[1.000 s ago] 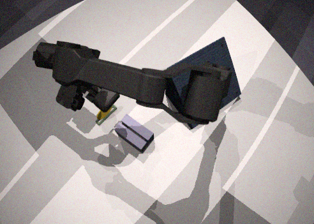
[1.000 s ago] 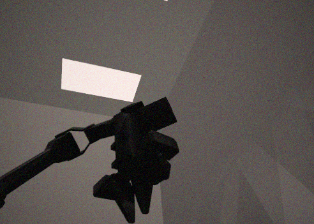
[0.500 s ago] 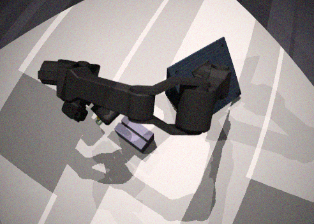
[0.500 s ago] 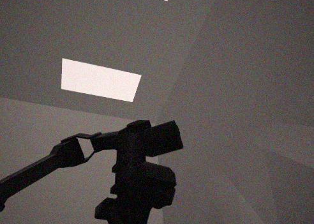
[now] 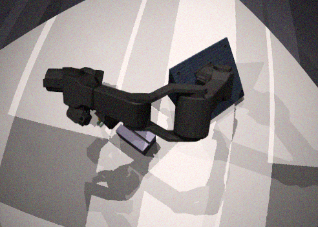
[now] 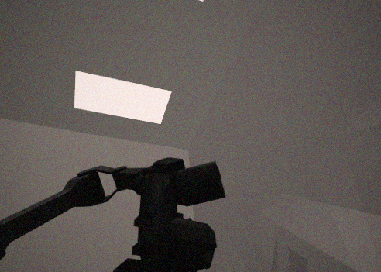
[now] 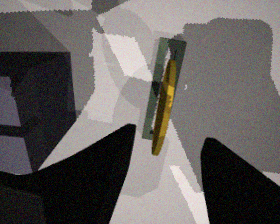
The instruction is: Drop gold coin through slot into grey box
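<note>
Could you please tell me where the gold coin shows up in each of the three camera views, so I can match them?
Top: not visible; the arm's wrist covers its spot, left of the grey box.
Exterior: not in it; only the arm against walls and ceiling.
Wrist: centre, the gold coin on edge in its green holder, ahead of the partly open gripper.
Shared landmark: the grey box, at the wrist view's left edge.

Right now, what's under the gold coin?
The gold coin stands on edge in its dark-green holder, between the open gripper fingers. Its bottom edge is hidden inside the holder.

Pale shadow-streaked floor [image 5: 200, 11]; grey walls [image 6: 290, 83].
</note>
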Controlling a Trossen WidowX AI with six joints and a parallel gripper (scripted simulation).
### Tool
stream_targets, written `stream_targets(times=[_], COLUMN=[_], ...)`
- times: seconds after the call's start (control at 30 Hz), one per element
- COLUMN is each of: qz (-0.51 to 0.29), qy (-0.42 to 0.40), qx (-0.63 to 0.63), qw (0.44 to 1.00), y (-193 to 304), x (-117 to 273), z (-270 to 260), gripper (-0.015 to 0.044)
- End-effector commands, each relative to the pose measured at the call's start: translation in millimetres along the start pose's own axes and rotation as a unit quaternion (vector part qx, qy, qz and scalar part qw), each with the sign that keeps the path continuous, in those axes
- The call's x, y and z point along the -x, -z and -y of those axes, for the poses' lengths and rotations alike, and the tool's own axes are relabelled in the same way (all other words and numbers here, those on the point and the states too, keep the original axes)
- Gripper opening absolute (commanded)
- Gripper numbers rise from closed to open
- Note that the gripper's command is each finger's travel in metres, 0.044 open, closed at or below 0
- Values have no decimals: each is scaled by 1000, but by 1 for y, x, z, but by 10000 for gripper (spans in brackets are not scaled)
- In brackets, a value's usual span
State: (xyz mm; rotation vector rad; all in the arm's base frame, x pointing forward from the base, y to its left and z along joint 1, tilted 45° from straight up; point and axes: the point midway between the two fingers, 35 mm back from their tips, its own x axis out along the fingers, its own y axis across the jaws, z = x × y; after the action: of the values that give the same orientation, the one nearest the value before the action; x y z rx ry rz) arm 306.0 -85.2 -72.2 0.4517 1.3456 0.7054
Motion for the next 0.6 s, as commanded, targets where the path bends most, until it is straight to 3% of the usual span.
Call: stream_targets(times=[0.0,0.57], qz=[-1,-1], qy=[-4,-5], qx=[-5,-5], qw=[1000,1000], y=[2,1], x=[-8,-36], z=[-2,-1], gripper=[161,161])
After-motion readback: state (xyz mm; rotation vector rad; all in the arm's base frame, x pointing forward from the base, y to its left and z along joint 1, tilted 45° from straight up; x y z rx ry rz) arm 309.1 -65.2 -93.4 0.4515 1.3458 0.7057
